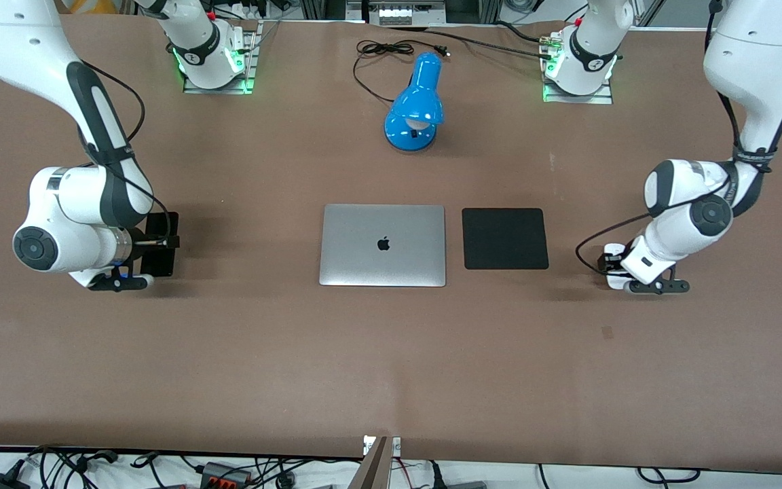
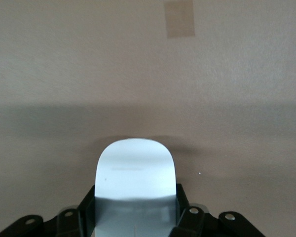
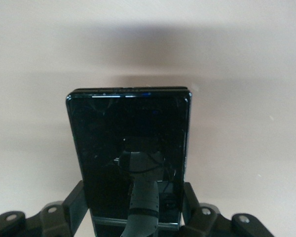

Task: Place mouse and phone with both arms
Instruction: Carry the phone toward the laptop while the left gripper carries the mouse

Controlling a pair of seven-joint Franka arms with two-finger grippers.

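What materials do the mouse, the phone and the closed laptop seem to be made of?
The mouse, between the fingers of the left gripper: probably smooth glossy white plastic, with a soft sheen on top.
The phone, in the right gripper: likely a glass face, glossy black and mirroring the cable.
The laptop: apparently matte silver metal, evenly grey with a dark logo.

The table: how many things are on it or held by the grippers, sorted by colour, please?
Black: 2, the phone in the right gripper and the square mat.
White: 1, the mouse in the left gripper.
Silver: 1, the laptop.
Blue: 1, the lamp.
Total: 5.
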